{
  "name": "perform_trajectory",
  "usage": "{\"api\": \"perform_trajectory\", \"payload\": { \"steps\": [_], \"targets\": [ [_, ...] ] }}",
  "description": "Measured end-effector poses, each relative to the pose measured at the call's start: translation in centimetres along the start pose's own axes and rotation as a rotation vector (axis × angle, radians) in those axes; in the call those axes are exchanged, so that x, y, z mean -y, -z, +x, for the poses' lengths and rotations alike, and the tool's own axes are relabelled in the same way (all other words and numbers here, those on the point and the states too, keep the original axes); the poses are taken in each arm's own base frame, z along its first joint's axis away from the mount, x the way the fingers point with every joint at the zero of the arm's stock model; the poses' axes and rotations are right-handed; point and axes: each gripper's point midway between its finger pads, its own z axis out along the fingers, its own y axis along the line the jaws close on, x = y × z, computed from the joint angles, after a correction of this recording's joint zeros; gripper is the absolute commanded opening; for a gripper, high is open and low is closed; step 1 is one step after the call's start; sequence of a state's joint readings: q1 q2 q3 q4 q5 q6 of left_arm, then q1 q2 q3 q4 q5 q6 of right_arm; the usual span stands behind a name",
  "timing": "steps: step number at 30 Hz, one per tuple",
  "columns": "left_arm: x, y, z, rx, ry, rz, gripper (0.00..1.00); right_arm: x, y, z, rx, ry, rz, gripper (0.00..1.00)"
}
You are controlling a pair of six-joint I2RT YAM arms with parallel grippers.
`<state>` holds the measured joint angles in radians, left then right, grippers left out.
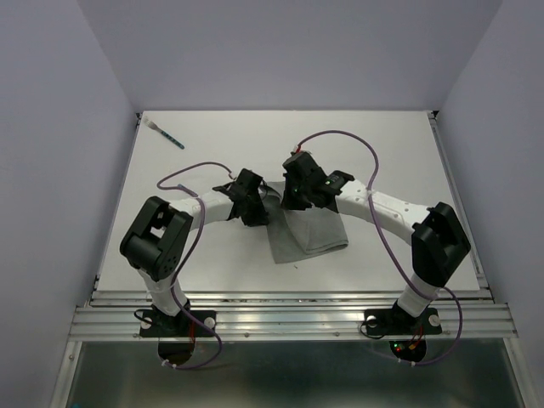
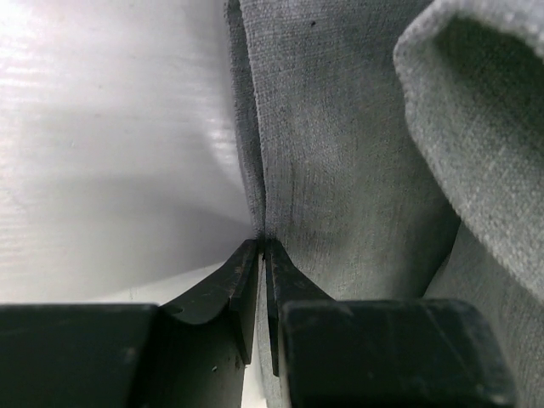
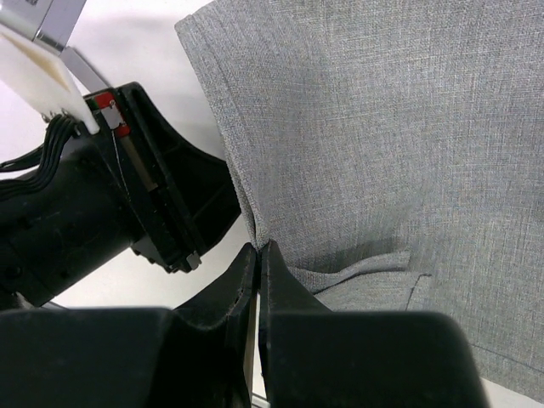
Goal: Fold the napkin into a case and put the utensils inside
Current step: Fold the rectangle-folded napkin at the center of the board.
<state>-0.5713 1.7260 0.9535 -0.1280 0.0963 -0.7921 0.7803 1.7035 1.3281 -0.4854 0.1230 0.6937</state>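
From above, the napkin (image 1: 310, 234) lies rumpled on the table (image 1: 408, 153). One utensil (image 1: 167, 135) lies well apart from any fingers, at the far left corner.

Left wrist: the left gripper (image 2: 262, 246) is clamped on the napkin's edge, with cloth ahead and right of its fingers.

Right wrist: the right gripper (image 3: 257, 248) pinches the edge likewise, cloth ahead-right.

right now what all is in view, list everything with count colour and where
napkin: one, plain grey, partly folded, middle of the table
utensil: one seen, teal handle and pale end, far left corner of the table
table: one, white, under everything
walls: three, pale lilac, around the table
cables: two, purple, looping over the arms
left arm: one, black and white, base at near edge
right arm: one, black and white, base at near edge
left fingers: one pair, black, shut on the napkin's edge
right fingers: one pair, black, shut on the napkin's edge
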Motion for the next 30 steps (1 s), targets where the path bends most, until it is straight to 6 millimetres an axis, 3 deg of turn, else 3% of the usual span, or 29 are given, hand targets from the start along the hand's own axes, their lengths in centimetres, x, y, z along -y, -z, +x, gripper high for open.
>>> {"api": "perform_trajectory", "payload": {
  "steps": [9, 17, 25, 30],
  "targets": [
    [0.2, -0.5, -1.5, 0.011, 0.004, -0.001, 0.21, -0.1, 0.2, -0.1, 0.004, -0.007, -0.004, 0.01],
    [-1.0, -0.4, -2.9, 0.03, 0.017, -0.018, 0.21, -0.3, 0.1, 0.2, -0.002, -0.006, -0.008, 0.01],
    [-4.1, 1.5, -3.6, 0.049, 0.055, -0.057, 0.21, -0.3, -1.2, 1.4, -0.043, 0.005, 0.004, 0.01],
    [-4.8, 2.6, -4.3, 0.073, 0.076, -0.055, 0.21, -0.2, -2.4, 2.2, -0.071, 0.009, 0.013, 0.01]
  ]
}}
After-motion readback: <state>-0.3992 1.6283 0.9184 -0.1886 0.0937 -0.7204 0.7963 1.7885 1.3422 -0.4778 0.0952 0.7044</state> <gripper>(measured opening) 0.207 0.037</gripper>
